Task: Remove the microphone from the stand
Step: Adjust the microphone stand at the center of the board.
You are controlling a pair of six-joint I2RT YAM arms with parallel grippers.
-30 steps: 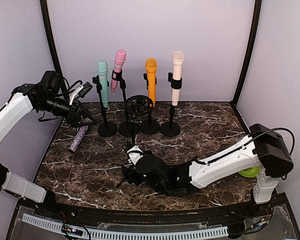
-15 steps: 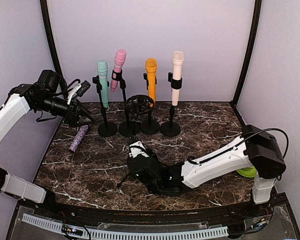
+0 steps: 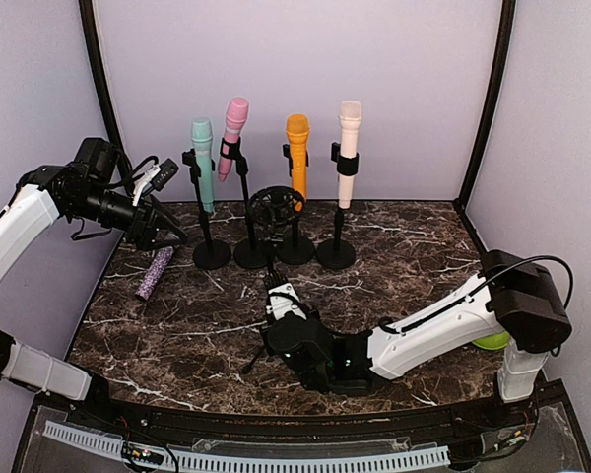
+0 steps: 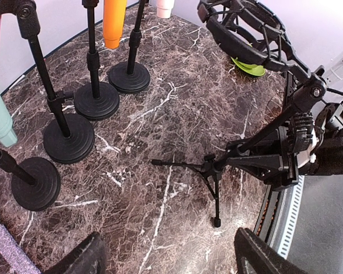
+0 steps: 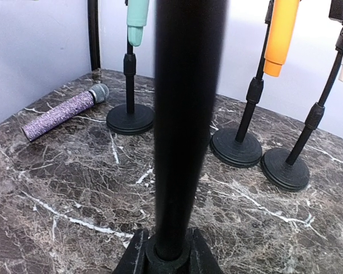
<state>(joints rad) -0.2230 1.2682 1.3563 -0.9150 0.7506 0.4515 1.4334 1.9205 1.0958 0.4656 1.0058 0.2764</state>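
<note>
Four stand-mounted microphones: teal [image 3: 202,163], pink [image 3: 232,133], orange [image 3: 297,158], cream [image 3: 349,138]; one purple microphone [image 3: 156,273] on table [image 3: 424,246]; one tripod stand [image 4: 212,166] gripped by right end effector [image 4: 288,151]; left end effector [image 3: 169,233] wide

"What sat before the left gripper [image 4: 168,245]?"

"Its jaws stood wide apart. Just beyond them stood a tripod stand [image 4: 214,171] carrying a shock mount [image 4: 246,34]. The right gripper [image 4: 246,160] clasped its stem low down."

"And farther off?"

"Four round-based stands [image 4: 68,145], to the left."

Right pincer [image 3: 279,307] now around tripod stand [image 4: 212,165]
</note>
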